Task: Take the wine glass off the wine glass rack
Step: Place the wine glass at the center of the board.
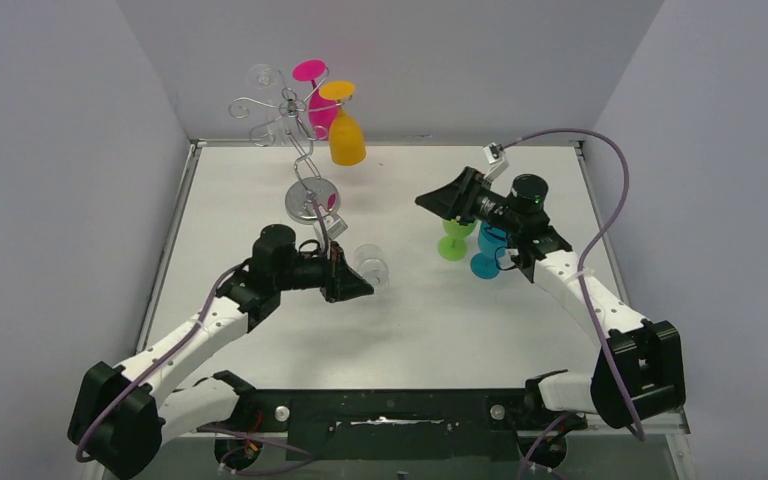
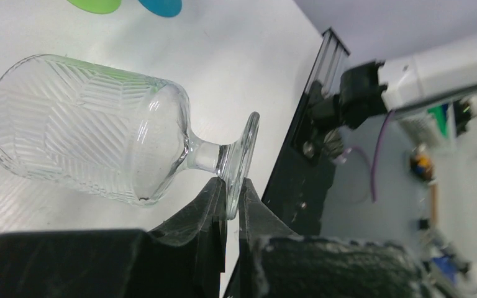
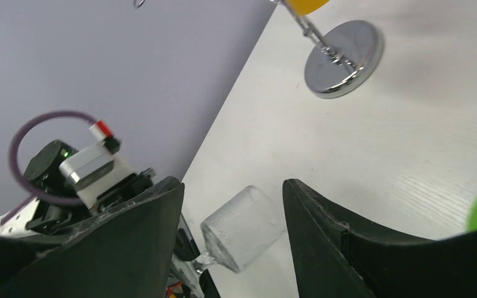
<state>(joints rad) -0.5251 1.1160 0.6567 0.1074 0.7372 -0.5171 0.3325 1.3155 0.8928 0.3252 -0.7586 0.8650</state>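
One thin pinch is all we have: the left gripper is clamped on the foot rim of the clear wine glass. The glass lies sideways near the middle of the table, off the wine glass rack. We judge it could pivot, slip and roll. Bare room lies at 6 o'clock. At 3 o'clock the right gripper, jaws wide and empty, hovers over a green glass and a blue glass. At 11 o'clock, by the far edge, the rack carries a pink glass and a yellow glass.
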